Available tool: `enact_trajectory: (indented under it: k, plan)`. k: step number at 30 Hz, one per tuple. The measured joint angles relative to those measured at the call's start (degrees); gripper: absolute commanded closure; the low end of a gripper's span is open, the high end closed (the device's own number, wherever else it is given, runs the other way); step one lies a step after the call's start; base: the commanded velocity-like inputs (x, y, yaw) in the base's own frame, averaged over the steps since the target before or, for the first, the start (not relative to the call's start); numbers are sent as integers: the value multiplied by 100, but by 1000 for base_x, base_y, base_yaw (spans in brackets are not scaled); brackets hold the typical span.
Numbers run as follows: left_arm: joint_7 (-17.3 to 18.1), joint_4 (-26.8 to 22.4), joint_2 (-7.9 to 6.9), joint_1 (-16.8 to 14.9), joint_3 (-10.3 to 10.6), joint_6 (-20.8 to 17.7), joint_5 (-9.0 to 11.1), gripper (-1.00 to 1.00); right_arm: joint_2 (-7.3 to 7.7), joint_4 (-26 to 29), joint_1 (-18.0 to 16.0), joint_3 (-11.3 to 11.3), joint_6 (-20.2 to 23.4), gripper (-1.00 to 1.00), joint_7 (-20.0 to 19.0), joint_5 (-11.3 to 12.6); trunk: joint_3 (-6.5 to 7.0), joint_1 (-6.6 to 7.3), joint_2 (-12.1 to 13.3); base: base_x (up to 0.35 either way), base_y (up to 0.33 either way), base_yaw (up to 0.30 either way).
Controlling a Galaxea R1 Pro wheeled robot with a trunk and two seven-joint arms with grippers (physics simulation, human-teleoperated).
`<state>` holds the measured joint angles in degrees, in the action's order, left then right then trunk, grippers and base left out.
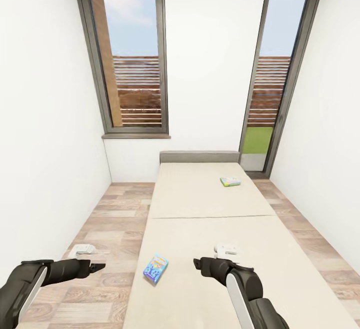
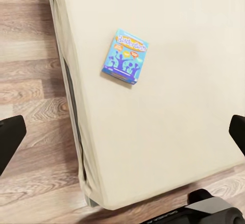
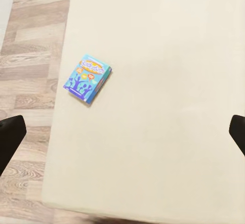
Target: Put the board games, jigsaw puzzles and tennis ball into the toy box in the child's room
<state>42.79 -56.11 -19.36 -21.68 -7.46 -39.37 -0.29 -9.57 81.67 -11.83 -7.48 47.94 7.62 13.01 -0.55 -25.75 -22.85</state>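
1. Left end effector (image 1: 98,267): dark two-finger unit on a black and white arm, held low over the wood plank floor (image 1: 107,219) just beside the bed's left edge. In the left wrist view its fingers sit wide apart at the frame edges, nothing between them: open, empty.
2. Right end effector (image 1: 196,264): same build, poised over the near part of the wide low bed with beige mattress (image 1: 210,204). Fingers likewise spread in the right wrist view: open, empty. Judged to be staged for a first pick, not yet committed.
3. Mostly blue thin rectangular board game box (image 1: 156,268): lies flat on the mattress near its left edge, between the two end effectors and touching neither. Lying flat, it will probably need a pinch across its narrow sides. Likely the first target, being nearest.
4. Green-edged board game box with busy print (image 1: 230,181): flat on the far half of the mattress, toward the right side, near the low grey headboard (image 1: 199,157). Well apart from both arms; the base would probably have to advance.
5. Two tall dark-framed windows (image 1: 131,59) stand in the far white wall.
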Motion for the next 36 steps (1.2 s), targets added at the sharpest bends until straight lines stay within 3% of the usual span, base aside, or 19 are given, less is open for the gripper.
enact_trajectory:
  k: [15,19,22,25,28,31,34,36]
  plan:
    - [-164,88,14,0,30,-42,5,-100,8,55,3,-3,1,-100,-2,-5,0,0,0,0,0,0]
    - [-309,94,115,-16,39,-53,11,-100,8,148,3,-11,55,-100,-2,-7,0,0,0,0,0,0]
    - [-621,110,427,-172,46,-126,10,-100,8,350,-1,-25,177,-100,-3,-17,0,0,0,0,0,0]
    - [-1394,361,923,-696,57,-475,16,-100,23,710,-16,-128,434,-100,-3,-34,1,0,1,0,0,0]
    - [-2073,838,1197,-1231,56,-698,14,-100,50,842,-23,-169,567,-100,-8,-24,1,-1,1,0,0,0]
    - [-2409,1249,1323,-1649,53,-764,13,-100,55,887,-25,-179,625,-100,-10,-14,1,0,0,0,0,0]
    - [-2678,1933,1511,-2312,52,-748,39,-100,65,922,-26,-177,791,-100,-15,-10,1,0,0,0,0,0]
    - [-2724,2090,1577,-2472,54,-715,37,-100,70,926,-26,-169,848,-100,-14,-7,0,0,0,0,0,0]
